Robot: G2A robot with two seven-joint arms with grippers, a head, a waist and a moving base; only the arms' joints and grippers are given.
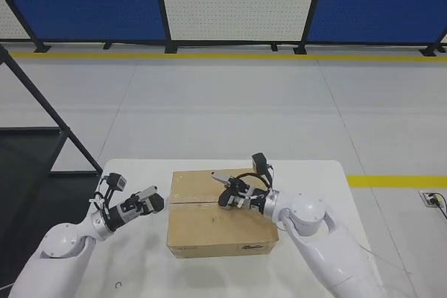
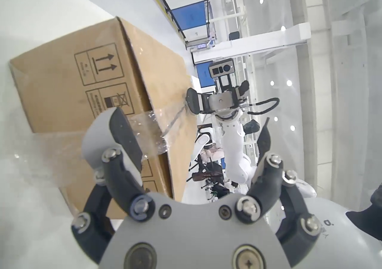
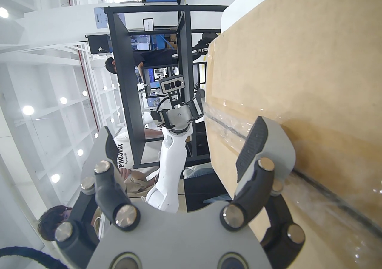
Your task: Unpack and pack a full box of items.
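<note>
The room is a big hall with a pale grey floor (image 1: 231, 112). A yellow line (image 1: 208, 55) runs across it at the far side. Behind the line stand blue panels (image 1: 89, 18).

A white table (image 1: 313, 179) is near the robot. A brown cardboard box (image 1: 208, 231) sits in the middle of it. The box is shut. Clear tape (image 3: 226, 127) runs along the crack in its top, from left to right, and goes a little way down the left side (image 2: 155, 130).

The left gripper (image 1: 155, 201) is just beside the left side of the box, up near the height of its top. Its jaws are wide apart and have nothing in them (image 2: 194, 133). One of its fingers (image 2: 122, 130) is right by the end of the tape. I cannot tell if it touches.

The right gripper (image 1: 225, 191) is over the top of the box, near the middle of the crack. Its jaws are wide apart too, with nothing in them (image 3: 182, 145). One finger (image 3: 259, 145) lies down close on the tape line and the other sticks up away from the box.
</note>
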